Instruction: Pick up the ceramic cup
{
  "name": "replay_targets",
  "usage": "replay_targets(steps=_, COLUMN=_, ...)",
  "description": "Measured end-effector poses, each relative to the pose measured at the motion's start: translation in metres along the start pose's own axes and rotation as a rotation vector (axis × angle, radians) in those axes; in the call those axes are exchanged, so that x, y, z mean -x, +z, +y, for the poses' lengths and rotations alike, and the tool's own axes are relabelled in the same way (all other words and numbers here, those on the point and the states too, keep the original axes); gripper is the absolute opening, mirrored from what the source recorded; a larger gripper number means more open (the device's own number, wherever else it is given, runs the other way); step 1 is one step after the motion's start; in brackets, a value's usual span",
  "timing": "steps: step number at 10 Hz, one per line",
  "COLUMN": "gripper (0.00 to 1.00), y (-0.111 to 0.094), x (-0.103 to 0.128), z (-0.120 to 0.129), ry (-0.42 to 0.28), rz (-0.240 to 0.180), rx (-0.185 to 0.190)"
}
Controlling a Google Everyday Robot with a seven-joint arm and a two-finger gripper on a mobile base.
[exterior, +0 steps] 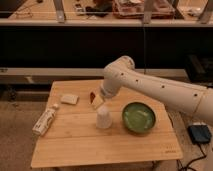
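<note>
The ceramic cup (103,118) is a small plain white tapered cup. It stands on the wooden table (75,145) near the middle, just left of the green bowl (138,117). My gripper (97,103) hangs at the end of the white arm (150,87), just above and slightly behind the cup's top, open and with nothing in it. The arm reaches in from the right and hides part of the table behind the cup.
A white bottle with a printed label (45,121) lies near the table's left edge. A small white flat object (69,99) and a small red thing (92,95) sit toward the back. A dark shelf unit runs behind the table, and a dark box (199,133) lies on the floor at right.
</note>
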Motion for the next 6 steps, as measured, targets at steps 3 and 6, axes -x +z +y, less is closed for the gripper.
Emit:
replay_targets(steps=3, gripper=0.8, y=0.033, x=0.011, z=-0.011, ry=-0.009, rz=-0.059, rx=-0.025)
replay_targets(steps=6, gripper=0.8, y=0.062, x=0.029, z=-0.004, ry=0.004, rz=-0.11, rx=-0.017)
